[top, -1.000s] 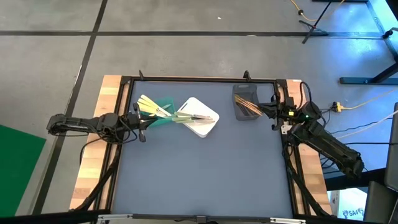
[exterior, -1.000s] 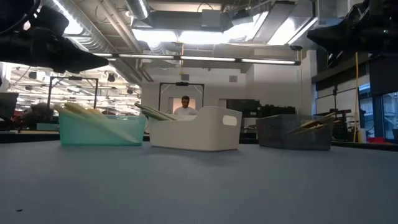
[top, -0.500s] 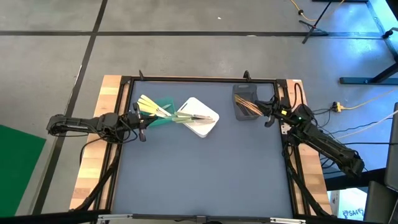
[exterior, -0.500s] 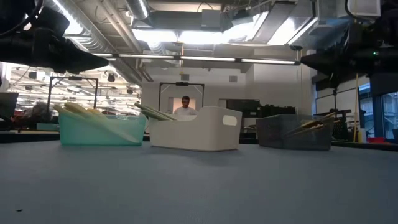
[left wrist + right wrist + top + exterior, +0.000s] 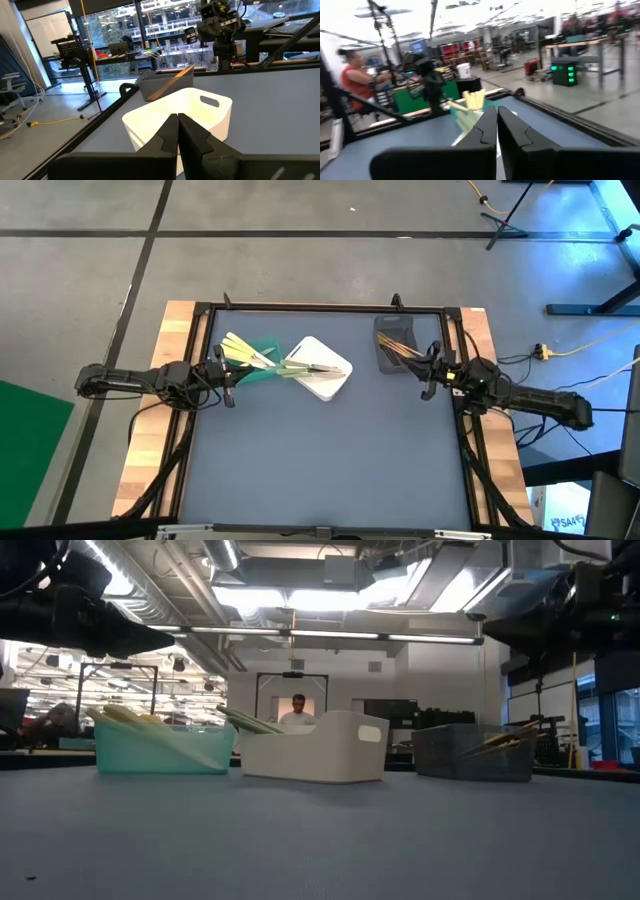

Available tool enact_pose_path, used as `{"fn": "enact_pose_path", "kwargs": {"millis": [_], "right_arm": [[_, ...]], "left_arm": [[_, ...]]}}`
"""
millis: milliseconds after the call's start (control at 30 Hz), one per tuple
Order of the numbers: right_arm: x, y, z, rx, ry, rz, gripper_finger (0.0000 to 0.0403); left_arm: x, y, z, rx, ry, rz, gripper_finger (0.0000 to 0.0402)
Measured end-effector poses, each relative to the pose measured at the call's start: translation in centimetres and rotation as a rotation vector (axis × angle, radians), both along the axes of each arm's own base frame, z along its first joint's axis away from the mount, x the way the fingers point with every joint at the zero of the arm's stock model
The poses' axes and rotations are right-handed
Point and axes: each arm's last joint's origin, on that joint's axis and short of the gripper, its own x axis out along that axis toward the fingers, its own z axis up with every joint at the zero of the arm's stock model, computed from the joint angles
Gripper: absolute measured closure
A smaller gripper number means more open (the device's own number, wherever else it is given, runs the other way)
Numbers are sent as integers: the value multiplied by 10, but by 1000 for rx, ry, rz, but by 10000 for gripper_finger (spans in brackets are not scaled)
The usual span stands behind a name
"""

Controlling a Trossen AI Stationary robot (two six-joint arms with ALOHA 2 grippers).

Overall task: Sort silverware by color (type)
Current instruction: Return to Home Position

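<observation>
Looking straight down on the bench (image 5: 320, 465), I find all the silverware (image 5: 322, 368) binned along the far edge. The yellow pieces (image 5: 238, 346) are in the green bin (image 5: 268, 343) toward the far left corner. The green pieces are in the white bin (image 5: 336, 385) just beside it, and the orange-brown pieces (image 5: 398, 353) are in the dark grey bin (image 5: 388, 328) toward the far right corner. The left claw (image 5: 227, 382) hovers by the left edge beside the green bin, and the right claw (image 5: 428, 375) by the right edge beside the grey bin.

From bench height the three bins stand in a row with utensil ends over their rims, and a person (image 5: 297, 712) stands in the room beyond.

My left wrist camera shows that claw's fingers (image 5: 167, 134) clenched together on nothing, pointing at the white bin.

My right wrist camera shows the same: fingers (image 5: 485, 131) pressed closed and empty, aimed across the bench toward the yellow pieces.
</observation>
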Motion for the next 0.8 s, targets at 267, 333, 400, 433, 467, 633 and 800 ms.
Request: {"fn": "enact_pose_path", "kwargs": {"millis": [267, 333, 400, 433, 467, 633, 800], "right_arm": [[2, 8, -4, -75, 63, 30, 398], [2, 8, -6, -88, 85, 37, 398], [3, 8, -9, -94, 126, 38, 398], [3, 8, -11, -91, 145, 32, 398], [3, 8, -12, -89, 156, 21, 398], [2, 7, -18, -79, 215, -11, 398], [2, 7, -16, -80, 192, -3, 398]], "left_arm": [[0, 0, 0, 1, 0, 0, 400], [0, 0, 0, 1, 0, 1, 400], [0, 0, 0, 1, 0, 1, 400], [0, 0, 0, 1, 0, 1, 400], [0, 0, 0, 1, 0, 1, 400], [0, 0, 0, 2, 1, 0, 400], [0, 0, 0, 26, 9, 0, 400]]}}
